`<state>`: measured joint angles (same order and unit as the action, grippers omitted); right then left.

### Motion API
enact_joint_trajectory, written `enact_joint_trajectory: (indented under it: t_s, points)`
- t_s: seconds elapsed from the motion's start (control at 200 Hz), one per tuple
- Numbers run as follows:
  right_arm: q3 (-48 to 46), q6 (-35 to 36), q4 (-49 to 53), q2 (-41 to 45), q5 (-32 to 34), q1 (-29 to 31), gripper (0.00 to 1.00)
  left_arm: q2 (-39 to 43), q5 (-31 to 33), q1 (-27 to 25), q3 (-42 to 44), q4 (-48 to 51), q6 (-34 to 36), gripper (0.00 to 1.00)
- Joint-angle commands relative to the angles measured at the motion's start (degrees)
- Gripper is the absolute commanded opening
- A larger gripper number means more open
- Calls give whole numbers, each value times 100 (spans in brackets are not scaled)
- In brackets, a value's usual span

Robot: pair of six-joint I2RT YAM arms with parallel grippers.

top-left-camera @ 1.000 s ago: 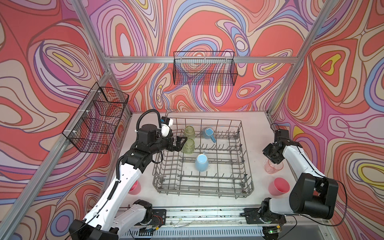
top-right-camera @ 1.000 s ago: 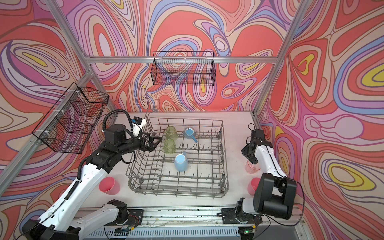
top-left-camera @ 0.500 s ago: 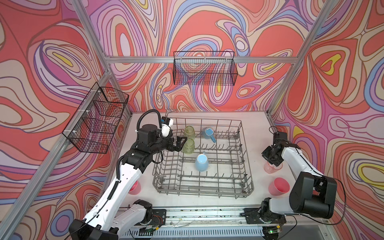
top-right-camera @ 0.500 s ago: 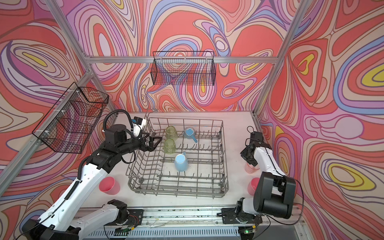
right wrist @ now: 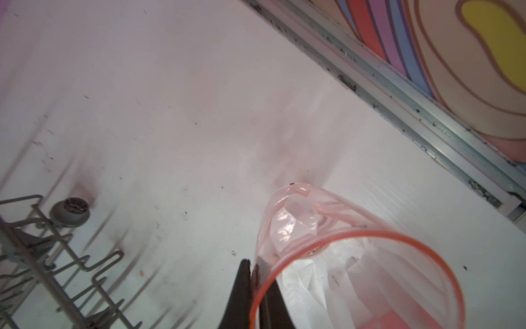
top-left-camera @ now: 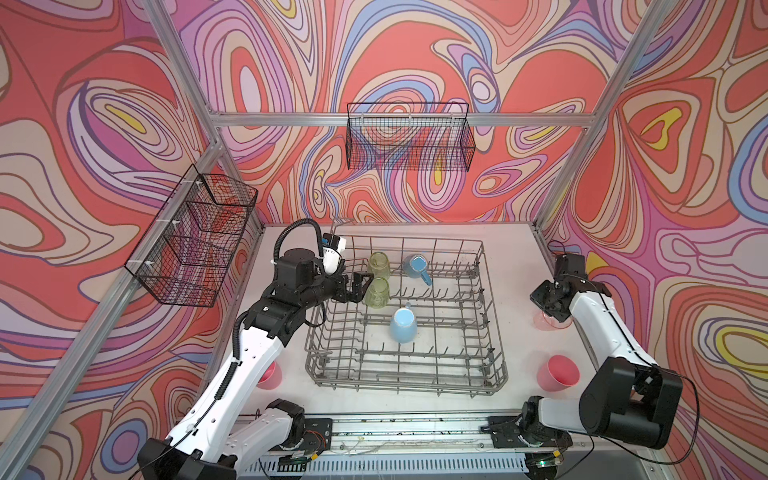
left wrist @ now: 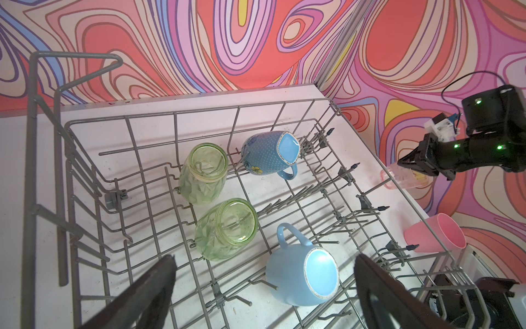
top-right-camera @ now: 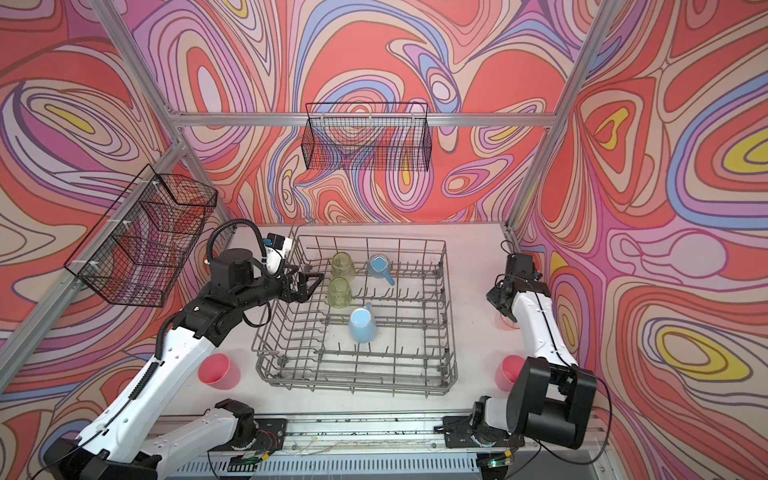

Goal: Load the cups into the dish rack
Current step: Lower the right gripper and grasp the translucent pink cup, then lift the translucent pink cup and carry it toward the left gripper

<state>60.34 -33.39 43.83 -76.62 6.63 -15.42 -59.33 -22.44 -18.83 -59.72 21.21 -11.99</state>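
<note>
The grey dish rack [top-left-camera: 399,380] [top-right-camera: 357,384] stands mid-table. Inside it lie two green tumblers [top-left-camera: 379,266] [top-left-camera: 376,293] and two blue mugs [top-left-camera: 415,266] [top-left-camera: 403,326]. My left gripper [top-left-camera: 360,282] [left wrist: 263,262] hovers open over the rack's left side, beside the nearer green tumbler [left wrist: 226,228]. My right gripper [right wrist: 253,265] [top-left-camera: 548,309] is shut on the rim of the translucent pink tumbler [right wrist: 290,225] [left wrist: 404,179], one finger inside and one outside, and the tumbler is tilted. Two opaque pink cups [top-left-camera: 559,372] [top-left-camera: 270,374] stand on the table outside the rack.
Black wire baskets hang on the back wall [top-left-camera: 409,141] and the left wall [top-left-camera: 195,245]. The right wall's metal rail [right wrist: 398,94] runs close behind the pink tumbler. The rack's right edge [right wrist: 42,245] lies near my right gripper.
My right gripper has shut on the pink tumbler's rim and shifted slightly towards the back. The left arm has not moved.
</note>
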Motion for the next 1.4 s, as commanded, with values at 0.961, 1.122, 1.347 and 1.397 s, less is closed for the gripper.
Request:
enact_joint_trajectory:
  t_s: [0.961, 1.122, 1.347, 1.397]
  points:
    - [1220, 1288, -3026, 763, -2216, 1909, 0, -148, 230, -32, 85, -34, 127, 100]
    - [1201, 1322, -3564, 530, -3470, 2128, 0, -210, 199, -30, 97, -81, 83, 100]
    - [875, 1120, -4807, 165, -5055, 2337, 0, -241, 90, -31, 123, -244, -78, 100]
    - [774, 1041, -5176, 90, -5338, 2376, 0, -242, 67, -33, 136, -309, -141, 100]
